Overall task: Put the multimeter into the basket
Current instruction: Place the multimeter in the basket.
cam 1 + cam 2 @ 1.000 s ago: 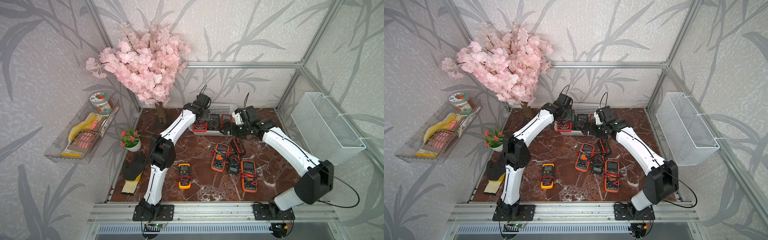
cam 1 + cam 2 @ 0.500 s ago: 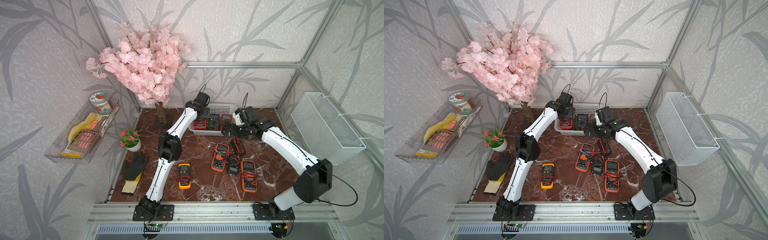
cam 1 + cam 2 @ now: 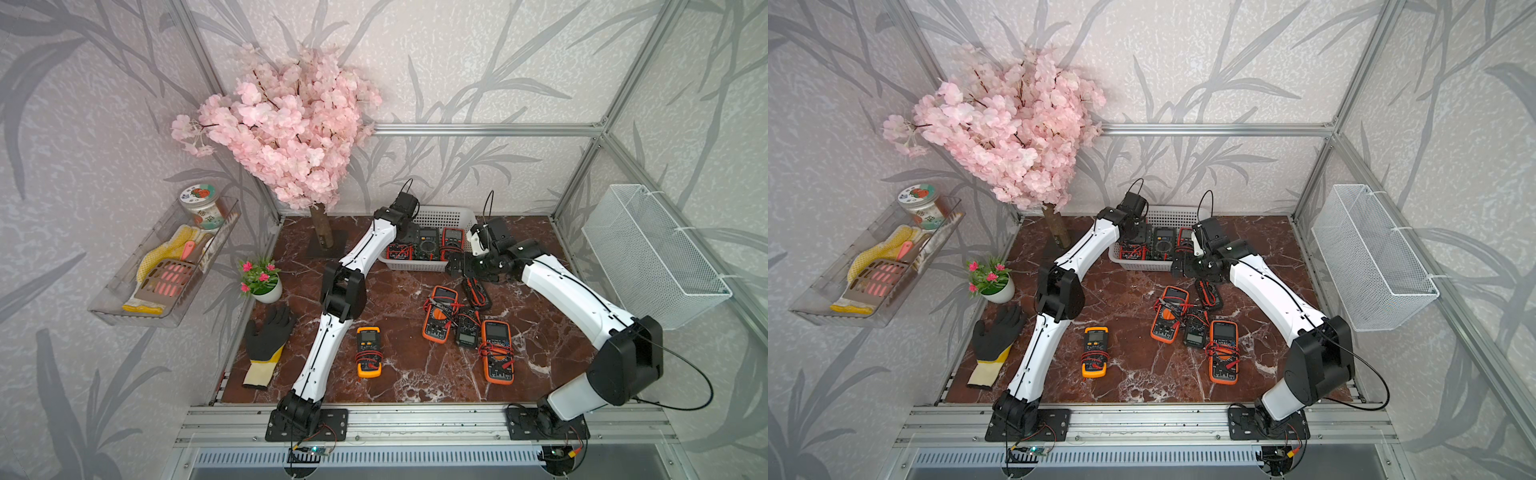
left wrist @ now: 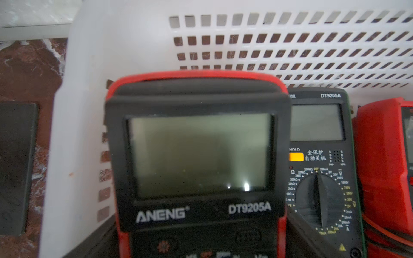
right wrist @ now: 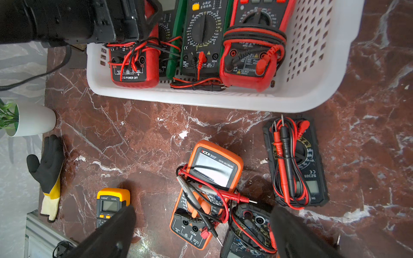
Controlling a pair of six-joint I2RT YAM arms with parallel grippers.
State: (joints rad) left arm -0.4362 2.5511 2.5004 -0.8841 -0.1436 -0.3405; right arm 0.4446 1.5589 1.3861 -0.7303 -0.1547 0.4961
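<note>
The left gripper (image 3: 410,240) hangs over the 9 o'clock end of the white perforated plastic basket (image 3: 451,215), which sits at 12 o'clock on the red-brown marble tabletop (image 3: 399,291). Right under its camera the red-and-black ANENG multimeter (image 4: 199,156) lies screen-up inside the basket. It's tucked beside a green-cased multimeter (image 4: 319,156), probably to leave room for more. Whether the left jaws grip it or stand clear, I cannot tell. The right gripper (image 5: 202,210) waits wide open and empty, facing the orange Victor multimeter (image 5: 214,169) at 3 o'clock of table centre, a likely next pick.
</note>
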